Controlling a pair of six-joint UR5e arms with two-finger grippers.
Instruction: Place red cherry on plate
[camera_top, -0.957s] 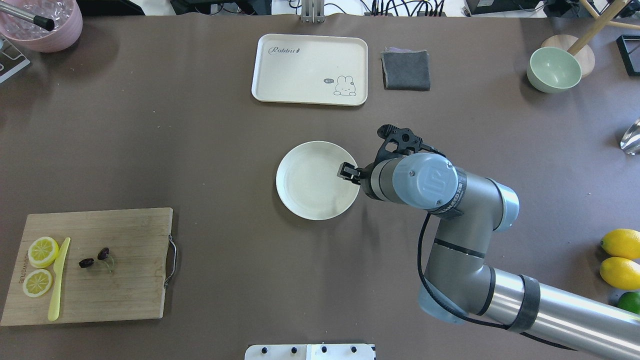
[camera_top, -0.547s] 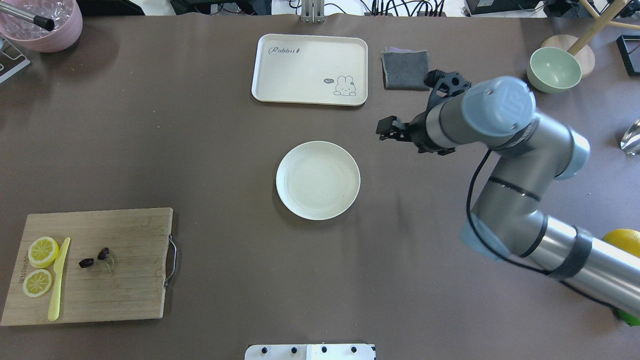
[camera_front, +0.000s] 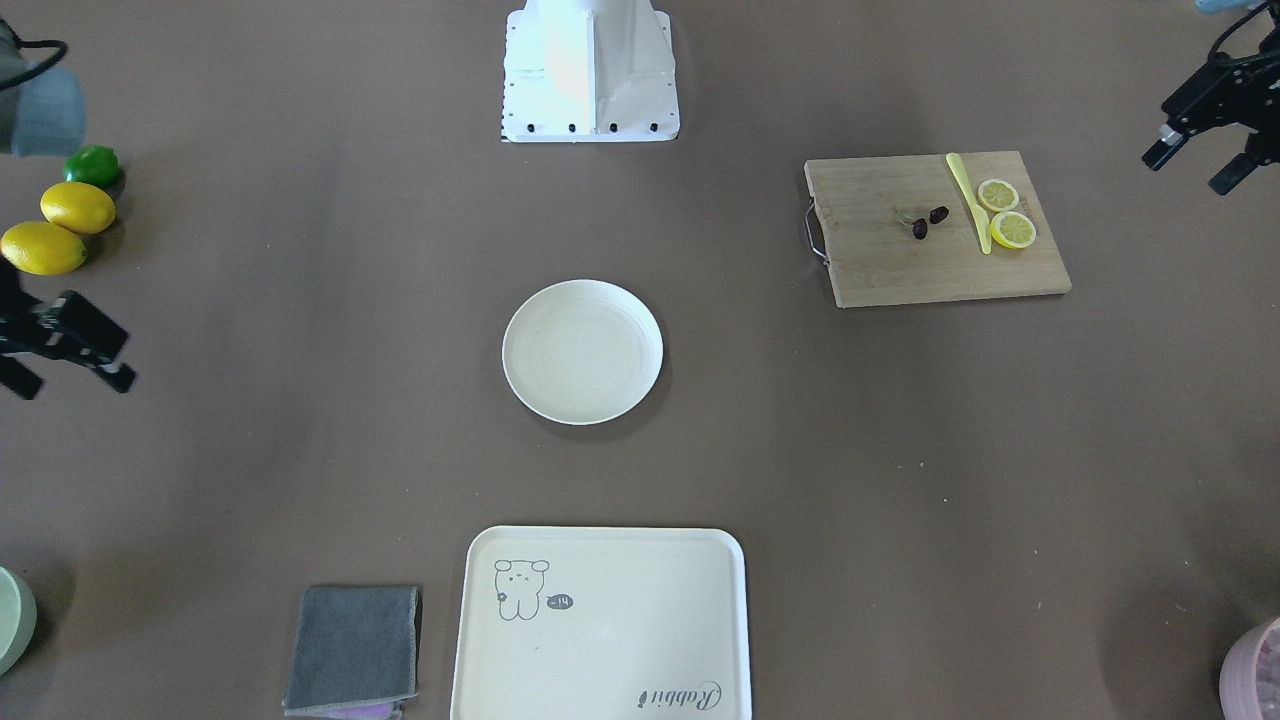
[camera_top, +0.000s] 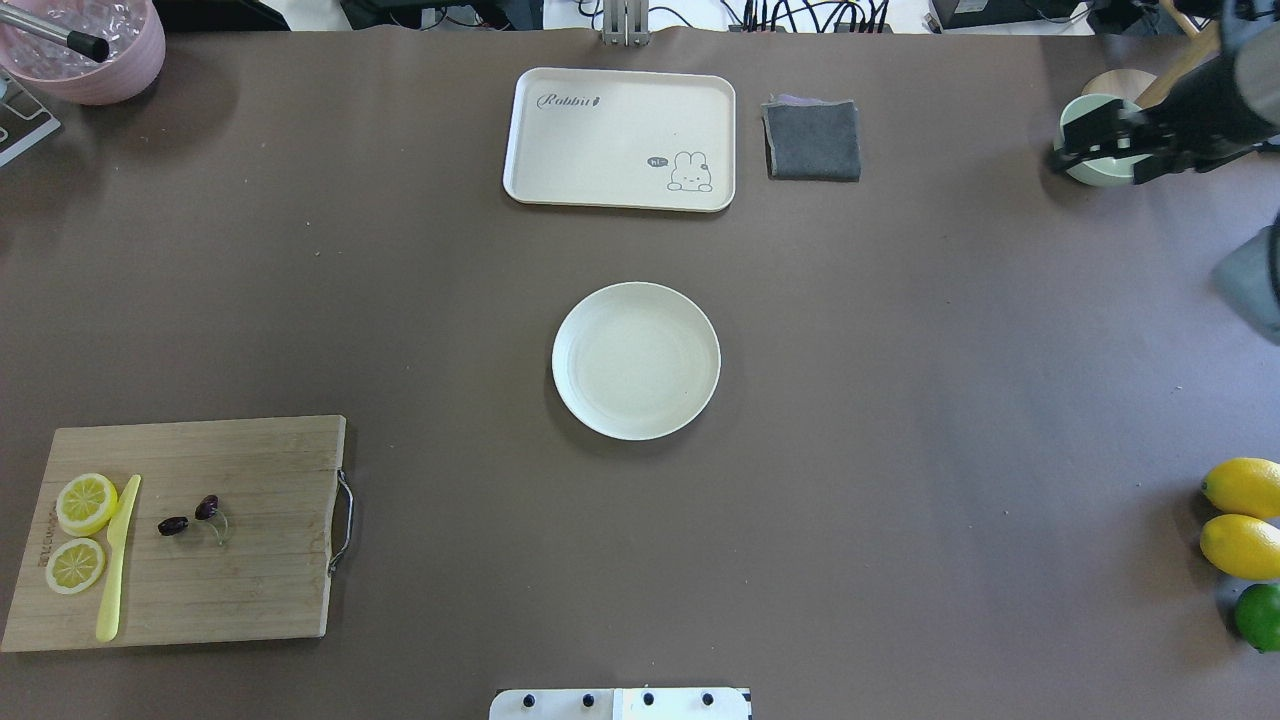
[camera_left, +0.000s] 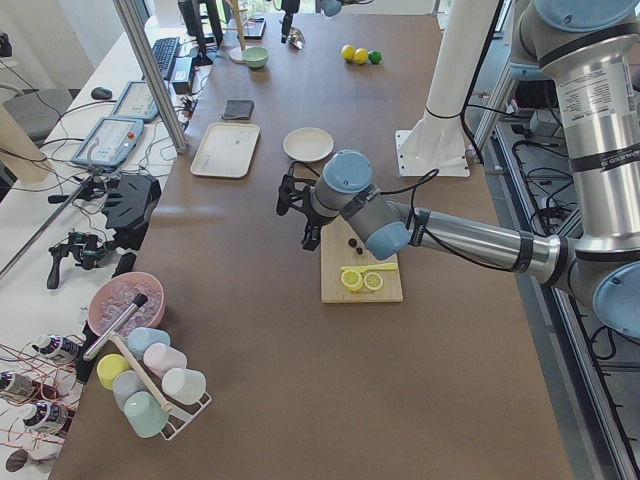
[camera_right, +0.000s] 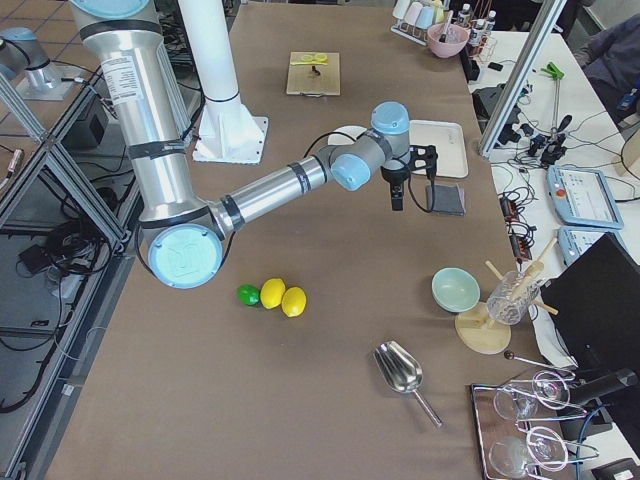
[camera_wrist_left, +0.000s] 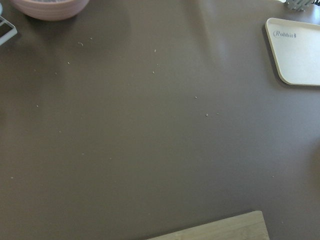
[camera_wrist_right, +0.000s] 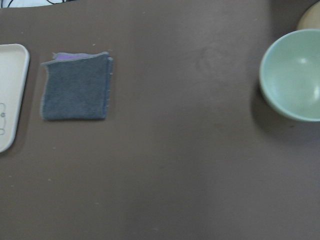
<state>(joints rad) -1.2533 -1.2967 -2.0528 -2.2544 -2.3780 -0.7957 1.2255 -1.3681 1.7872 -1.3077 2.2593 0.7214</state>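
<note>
In the front view, your left gripper (camera_front: 1192, 168) hangs with jaws spread and empty. The red cherry (camera_front: 938, 214), two small maroon beads on a thin stem, lies on the wooden board (camera_front: 900, 265), well apart from it. The smooth round plate (camera_front: 582, 352) sits beyond, bare.

The overhead view misses that gripper but shows the right gripper (camera_top: 1100, 150), also spread and empty, far from cherry and plate.

The right wrist camera sees a folded grey cloth (camera_wrist_right: 75, 87) and a pale green bowl (camera_wrist_right: 295, 75).
</note>
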